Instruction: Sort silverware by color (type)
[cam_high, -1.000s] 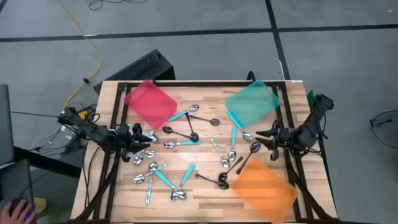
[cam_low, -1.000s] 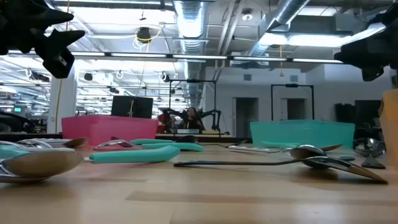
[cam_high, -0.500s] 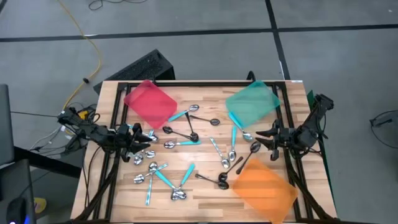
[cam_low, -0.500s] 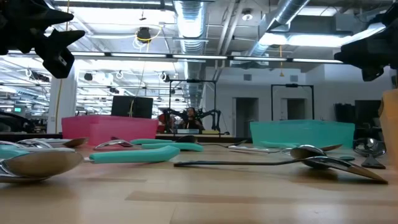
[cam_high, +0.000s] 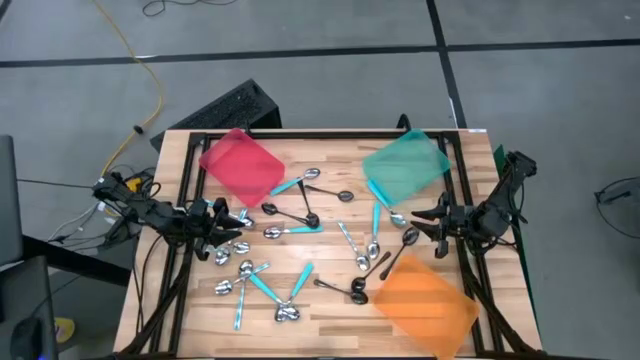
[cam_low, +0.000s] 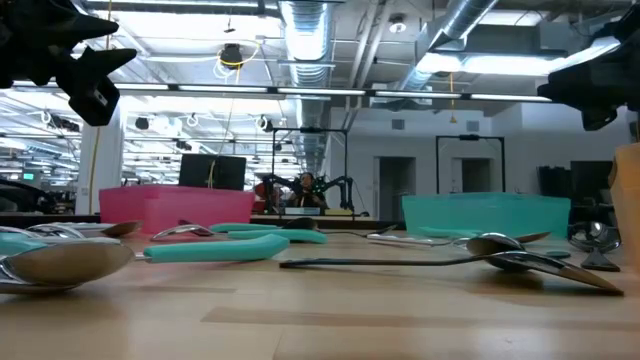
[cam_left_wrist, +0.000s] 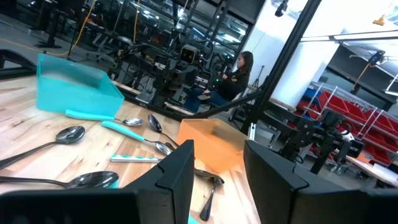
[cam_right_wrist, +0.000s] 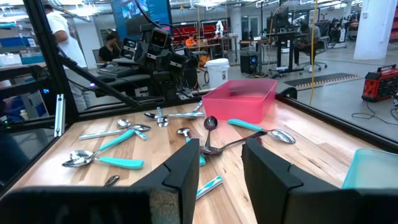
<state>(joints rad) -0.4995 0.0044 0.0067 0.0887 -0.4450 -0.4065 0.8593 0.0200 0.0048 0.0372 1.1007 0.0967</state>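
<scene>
Both arms are hovering above the surface (cam_high: 330, 320) — the left gripper (cam_high: 238, 219) at nine o'clock, the right gripper (cam_high: 420, 218) at three o'clock, each parted and holding nothing. The spoons (cam_high: 300, 228) are lying scattered across the middle — between the two grippers.

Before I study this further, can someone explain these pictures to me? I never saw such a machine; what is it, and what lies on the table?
It is a robot with two dark arms at a wooden table. One picture looks straight down, one looks level across the tabletop, and two come from cameras on the wrists. The left tool and the right tool are both open, holding nothing, one at each side of the table. Between them lie scattered spoons: silver ones, teal-handled ones, black ones. Three trays stand there: red tray, teal tray, orange tray. No spoon shows in any of them.
</scene>
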